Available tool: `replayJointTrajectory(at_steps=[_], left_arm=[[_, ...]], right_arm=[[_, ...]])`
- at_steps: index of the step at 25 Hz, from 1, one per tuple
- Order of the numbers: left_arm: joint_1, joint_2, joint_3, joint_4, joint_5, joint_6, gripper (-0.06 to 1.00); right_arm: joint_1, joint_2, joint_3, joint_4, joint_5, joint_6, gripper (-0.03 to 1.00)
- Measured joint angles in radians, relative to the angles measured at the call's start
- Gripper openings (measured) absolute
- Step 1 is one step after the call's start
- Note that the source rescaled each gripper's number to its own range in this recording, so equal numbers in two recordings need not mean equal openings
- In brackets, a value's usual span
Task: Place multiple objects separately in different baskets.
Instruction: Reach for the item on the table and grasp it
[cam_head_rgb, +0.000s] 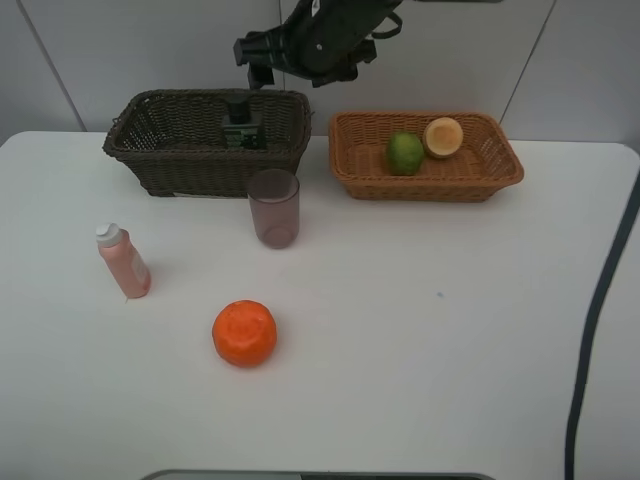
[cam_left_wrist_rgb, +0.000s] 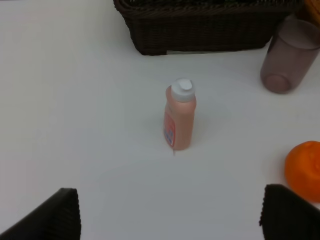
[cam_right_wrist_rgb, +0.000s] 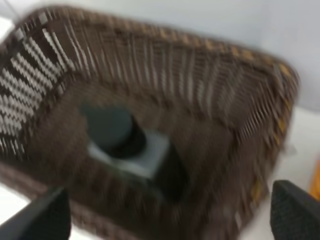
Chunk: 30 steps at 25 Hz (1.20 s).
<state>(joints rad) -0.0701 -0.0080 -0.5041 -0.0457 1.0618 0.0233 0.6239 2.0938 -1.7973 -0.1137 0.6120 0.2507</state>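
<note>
Left gripper (cam_left_wrist_rgb: 170, 220) is seen spread wide, nothing held — the pink white-capped bottle (cam_left_wrist_rgb: 180, 117) is stood upright ahead of its fingers, about midway between them. Right gripper (cam_right_wrist_rgb: 170, 215) is parted too and empty — the dark pump bottle (cam_right_wrist_rgb: 120, 132) is left inside the dark brown basket (cam_right_wrist_rgb: 225, 100) beyond its fingertips.

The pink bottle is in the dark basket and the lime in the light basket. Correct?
No. The pink bottle stands on the table outside the dark basket, as the exterior high view shows; the lime is inside the light basket.
</note>
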Motion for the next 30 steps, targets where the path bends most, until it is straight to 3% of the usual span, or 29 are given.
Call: replayJointTrajectory(at_steps=[4,7,17,20,30], left_arm=[[0.0,0.0,0.0,0.0,0.0,0.0,0.92],[0.0,0.0,0.0,0.0,0.0,0.0,0.92],[0.0,0.0,0.0,0.0,0.0,0.0,0.92],[0.0,0.0,0.0,0.0,0.0,0.0,0.92],[0.0,0.0,0.0,0.0,0.0,0.0,0.92]], right_arm=[[0.0,-0.033,0.004,-0.003,0.184,-0.029,0.69],[0.0,-0.071,0.05,-0.003,0.246,-0.071,0.69],[0.0,-0.279,0.354,-0.001,0.258,-0.099,0.69],[-0.019,-0.359,0.45,0.039,0.261,-0.1,0.69],[-0.285,-0.75,0.796,0.107,0.267,-0.101,0.69]])
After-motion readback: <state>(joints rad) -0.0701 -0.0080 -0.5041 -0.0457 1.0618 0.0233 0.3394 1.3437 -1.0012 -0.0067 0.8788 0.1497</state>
